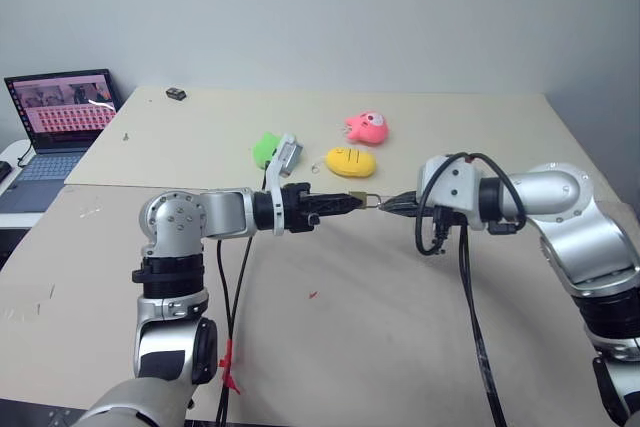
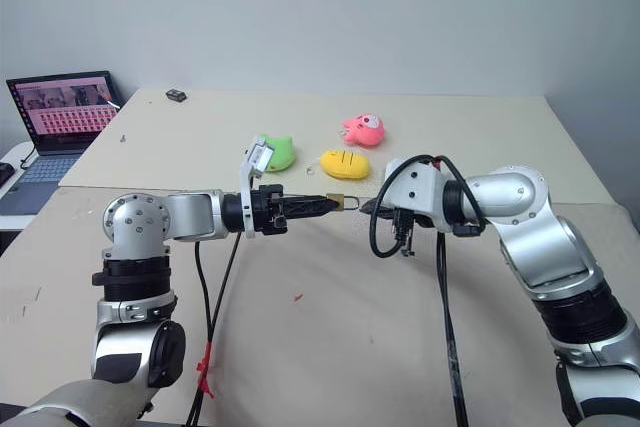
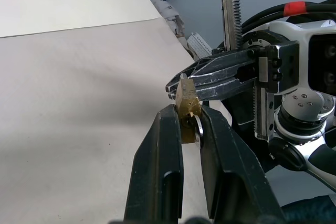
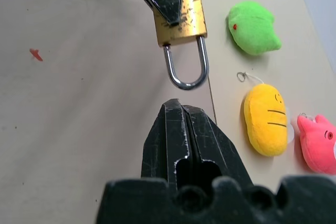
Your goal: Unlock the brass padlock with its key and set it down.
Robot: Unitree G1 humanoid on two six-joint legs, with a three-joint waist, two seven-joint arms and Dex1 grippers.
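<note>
The brass padlock hangs in the air above the table, with my left gripper shut on its body. Its silvery shackle loop points toward my right gripper, which is shut with nothing visible between its fingers. The right fingertips stop just short of the shackle. In the left wrist view the padlock sits between my black fingers, and the right gripper's tips meet its far end. A small silvery piece lies against the padlock there; I cannot tell whether it is the key.
Green, yellow and pink plush toys lie on the beige table beyond the grippers. An open laptop stands at the far left, and a small dark object lies near the back edge.
</note>
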